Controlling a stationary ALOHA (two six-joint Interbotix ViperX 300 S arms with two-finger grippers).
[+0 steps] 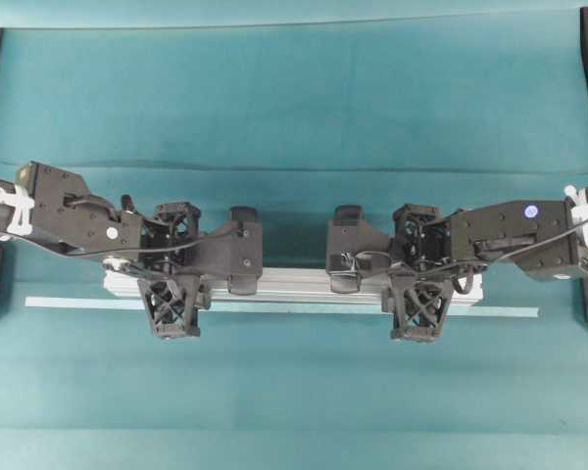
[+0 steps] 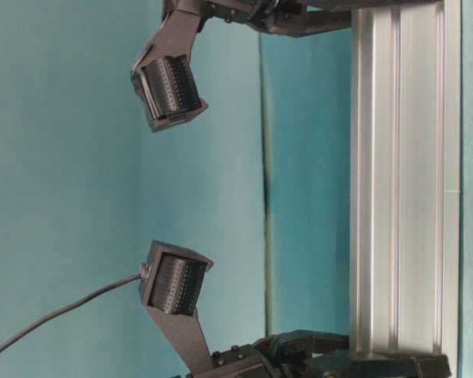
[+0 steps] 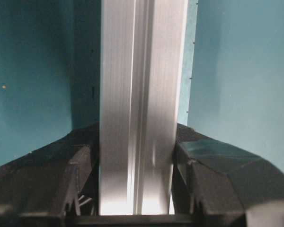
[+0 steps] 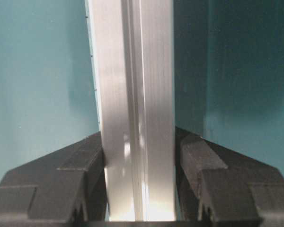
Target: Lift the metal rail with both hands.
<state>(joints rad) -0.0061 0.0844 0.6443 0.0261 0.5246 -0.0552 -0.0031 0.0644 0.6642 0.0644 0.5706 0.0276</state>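
Gripper for gripper, you are seeing the same thing: the left gripper (image 1: 176, 284) is clamping the metal rail (image 1: 294, 285) near its left end, and the right gripper (image 1: 418, 284) is clamping it near its right end, with the fingers (image 3: 213, 175) pressing both side faces in each wrist view. The rail is lying lengthwise across the teal counter (image 1: 294, 108), just beside a thinner pale strip (image 1: 284, 306) running along its near edge; whether it is already clearing the cloth, you cannot tell.

Judging by its look, you are handling a stiff, fairly heavy bar with smooth, slick sides, so it is likely to slip or tilt if one arm is rising faster than the other. The two spaced holds are looking well placed for balance.

Counting: one rail, one pale strip, two grippers.
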